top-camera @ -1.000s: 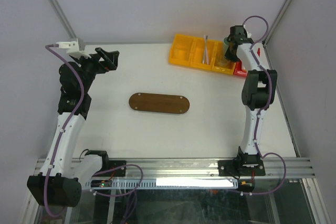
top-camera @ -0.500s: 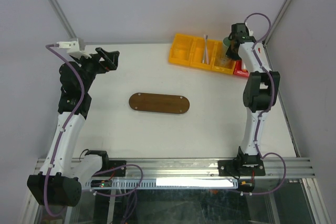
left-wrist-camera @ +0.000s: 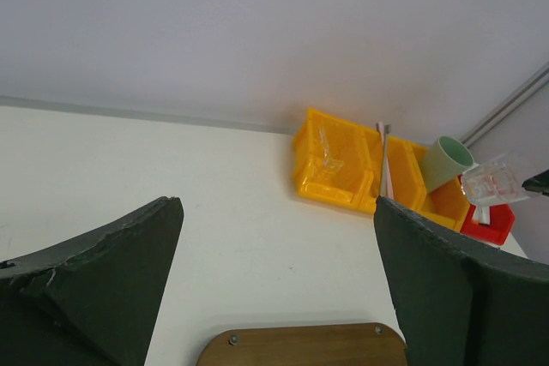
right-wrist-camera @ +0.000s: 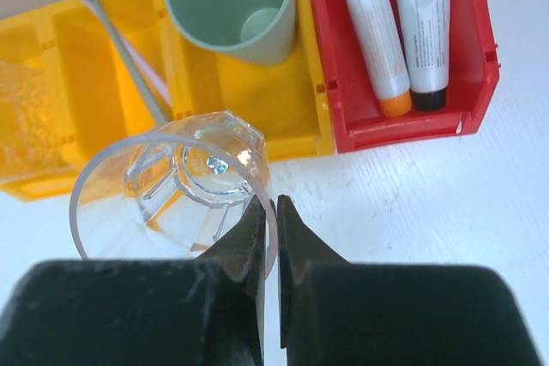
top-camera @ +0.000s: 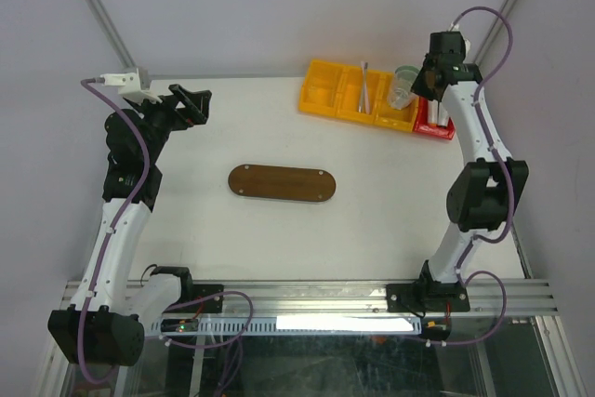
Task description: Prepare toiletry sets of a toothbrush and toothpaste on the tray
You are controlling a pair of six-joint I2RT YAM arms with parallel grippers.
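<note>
Tightly pinched between the fingers of the right gripper (right-wrist-camera: pixel 268 212) is the rim of a clear glass (right-wrist-camera: pixel 171 182): the jaws are all but closed, with only the thin wall between them. The glass is held tilted, its mouth turned toward the wrist camera, above the near edge of the yellow bin (right-wrist-camera: pixel 51 57). From above, the right gripper (top-camera: pixel 423 88) and the clear glass (top-camera: pixel 401 96) are seen at the right end of the yellow bin (top-camera: pixel 321 99), just in front of the mint-green cup (top-camera: pixel 406 73).

The left gripper (left-wrist-camera: pixel 276 212) is spread wide and nothing is held or touched by it; it hangs over the left part of the table (top-camera: pixel 232 127), well apart from the bins.

One mint-green cup (right-wrist-camera: pixel 232 2) is counted in the right compartment of the yellow bin. One toothbrush (right-wrist-camera: pixel 116 40) is laid slantwise in the middle compartment; a pinkish streak beside its handle may be a second brush, but this cannot be settled. Something clear and ribbed, probably another glass, is made out only dimly in the left compartment. Two toothpaste tubes (right-wrist-camera: pixel 377 23) are laid side by side in the red bin (right-wrist-camera: pixel 480 57), one with an orange cap and one with a black cap; their crimped ends are cut off by the frame.

One tray (top-camera: pixel 282 183) is set at mid-table, well apart from both bins. Only its far edge (left-wrist-camera: pixel 300 345) is caught by the left wrist camera.
</note>
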